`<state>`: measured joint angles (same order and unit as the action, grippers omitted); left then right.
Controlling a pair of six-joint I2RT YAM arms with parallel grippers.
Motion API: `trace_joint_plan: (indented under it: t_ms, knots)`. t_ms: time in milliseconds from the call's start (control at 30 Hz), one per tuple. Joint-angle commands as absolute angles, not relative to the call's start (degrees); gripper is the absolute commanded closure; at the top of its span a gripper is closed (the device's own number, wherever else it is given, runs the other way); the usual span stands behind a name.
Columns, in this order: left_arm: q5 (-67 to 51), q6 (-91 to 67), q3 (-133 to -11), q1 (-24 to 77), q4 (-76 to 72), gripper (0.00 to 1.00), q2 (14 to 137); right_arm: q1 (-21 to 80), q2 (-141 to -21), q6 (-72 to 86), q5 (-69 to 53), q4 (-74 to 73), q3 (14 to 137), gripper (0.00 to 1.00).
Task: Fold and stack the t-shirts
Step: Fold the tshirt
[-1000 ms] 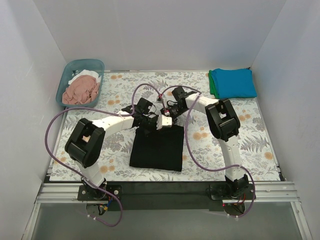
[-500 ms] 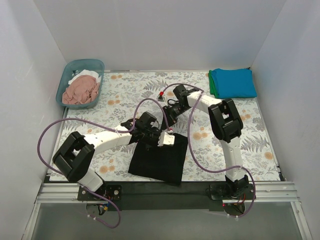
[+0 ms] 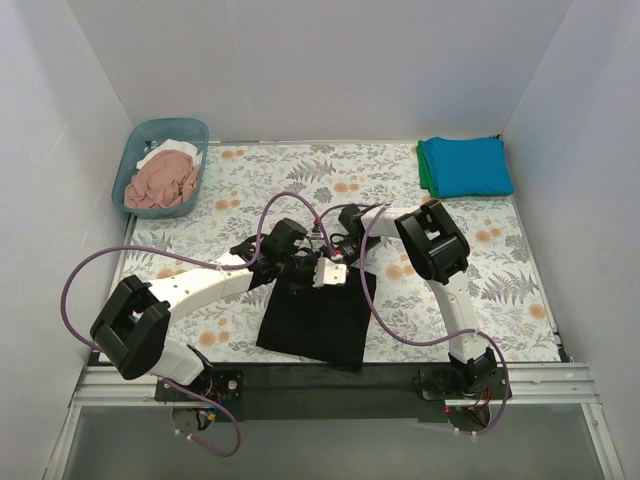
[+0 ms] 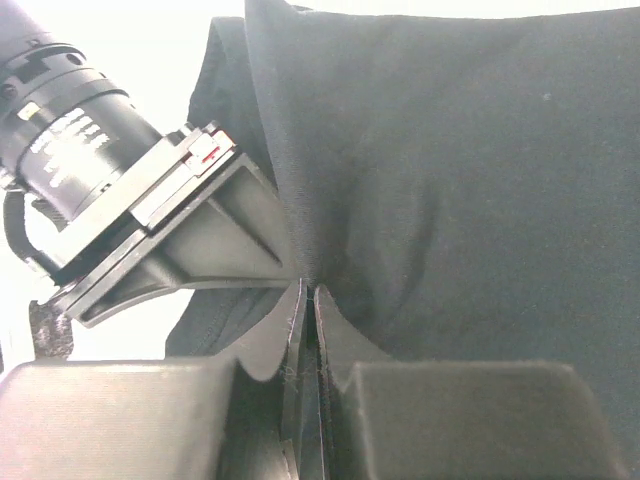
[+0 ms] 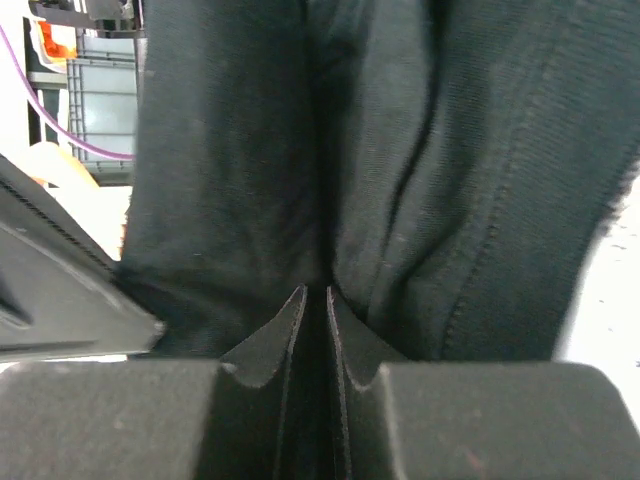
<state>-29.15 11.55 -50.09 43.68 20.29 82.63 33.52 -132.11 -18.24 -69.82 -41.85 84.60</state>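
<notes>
A black t-shirt [image 3: 315,320] lies folded on the floral cloth, near the front at the middle. Its far edge is lifted and bunched where both grippers meet. My left gripper [image 3: 328,274] is shut on that edge; in the left wrist view the left gripper [image 4: 308,292] pinches the black t-shirt [image 4: 480,150]. Just to its right, my right gripper [image 3: 348,258] is on the same edge. In the right wrist view the right gripper [image 5: 316,292] has its jaws drawn together on a fold of the black t-shirt [image 5: 230,150].
A folded teal-blue t-shirt on a green one [image 3: 465,167] sits at the back right corner. A teal tub [image 3: 195,130] at the back left holds pink [image 3: 160,182] and white cloth. White walls close in the table. Purple cables loop over both arms.
The right gripper, which had drawn back from the shirt, has moved across onto its far edge and closed. The left elbow swung toward the front left. The shirt's far edge bunched up.
</notes>
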Motion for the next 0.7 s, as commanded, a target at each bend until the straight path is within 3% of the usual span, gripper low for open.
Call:
trace_joint_plan:
  t_ms: [0, 667]
  knots:
    - [-28.39, 12.22, -51.85, 43.77, 20.22, 1.00, 79.98, 33.13, -133.50, -19.51, -69.96, -42.28, 84.73, 0.82]
    - [-24.79, 17.14, -57.92, 42.89, 13.80, 1.00, 84.55, 33.13, -136.14, -20.57, -69.70, -42.36, 84.20, 0.83]
